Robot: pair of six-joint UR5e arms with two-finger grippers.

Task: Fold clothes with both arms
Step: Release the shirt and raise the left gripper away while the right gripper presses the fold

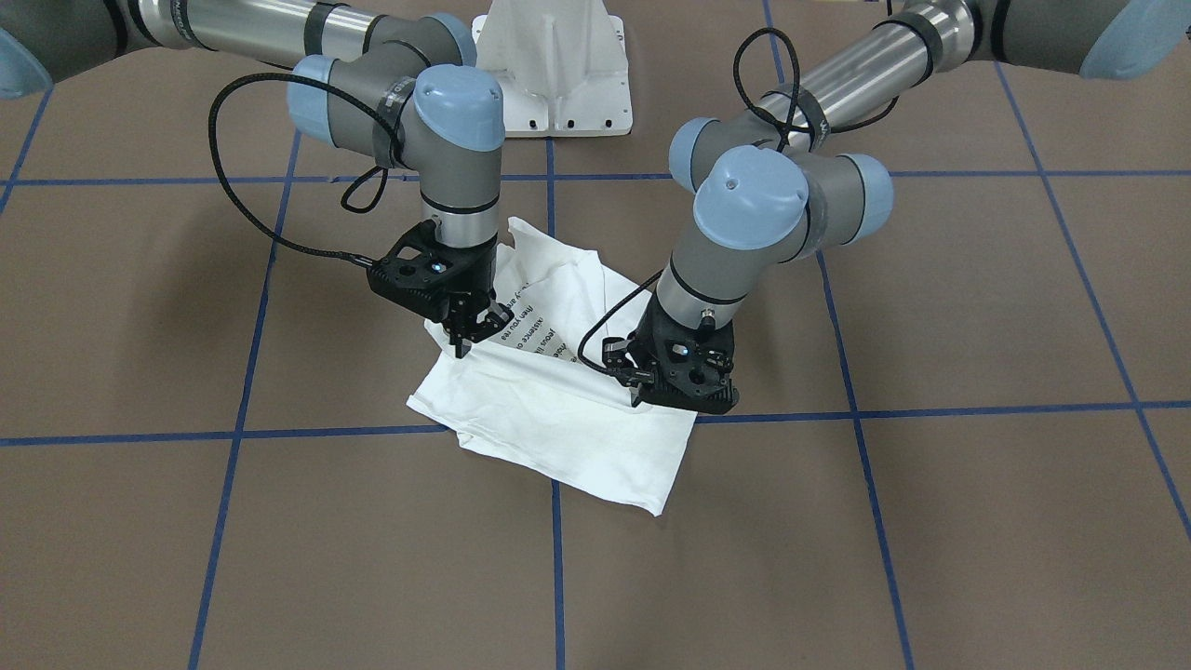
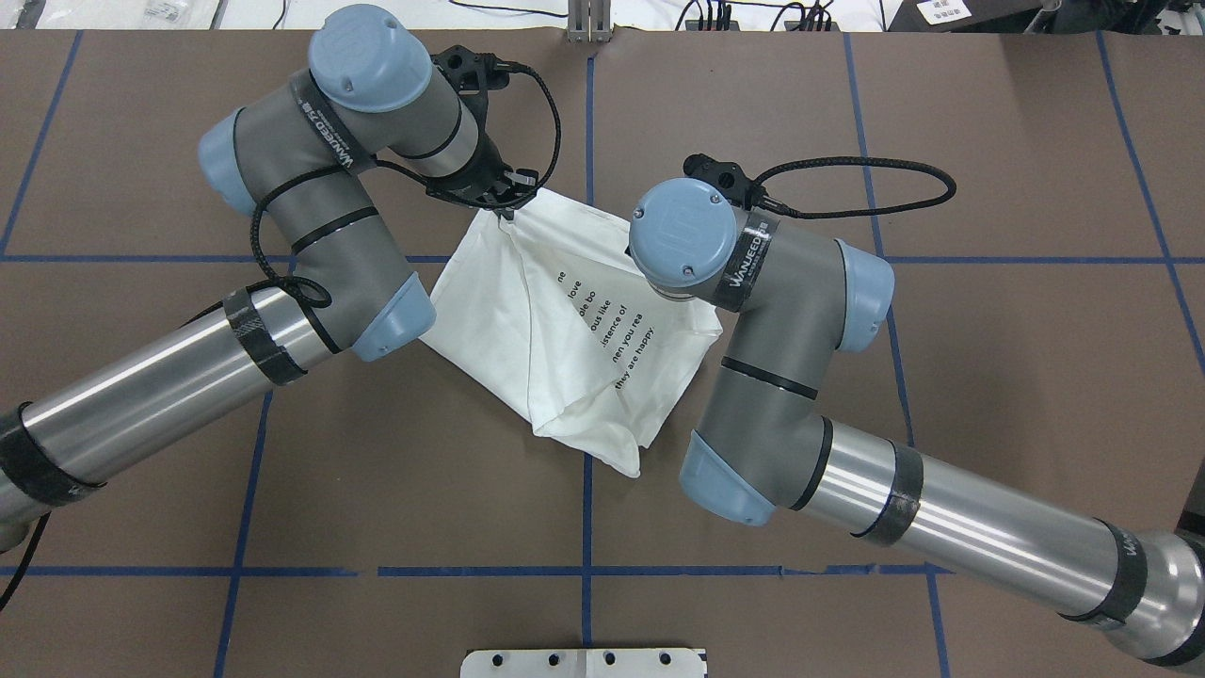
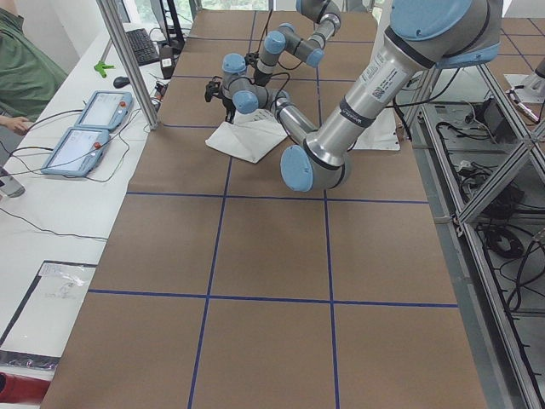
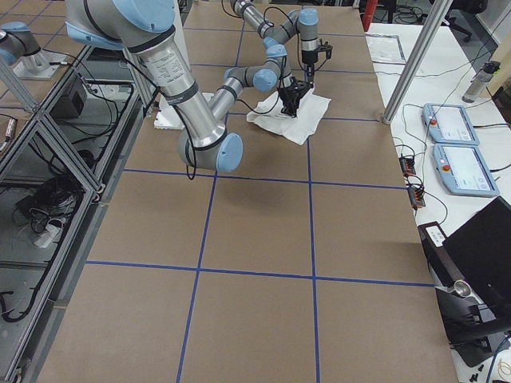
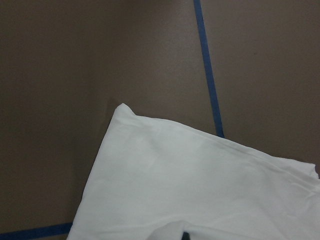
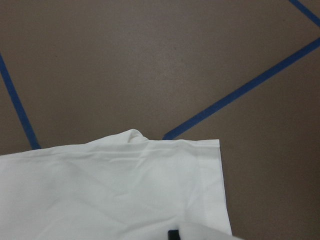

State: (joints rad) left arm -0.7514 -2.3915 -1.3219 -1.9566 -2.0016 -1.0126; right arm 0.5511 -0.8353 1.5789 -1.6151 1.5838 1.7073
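Lying as a loosely folded packet at the middle of the frame, the white T-shirt (image 1: 558, 437) rests on the brown table (image 1: 977, 540) over a crossing of blue tape lines (image 1: 930, 410), with its black printed text (image 2: 612, 325) facing up. Left of centre in the front-facing view, the right gripper (image 1: 470, 328) has its fingers drawn together on the shirt's edge beside the print. Toward the upper middle of the overhead view, the left gripper (image 2: 506, 203) pinches the shirt's far corner, and the cloth tents up to it.
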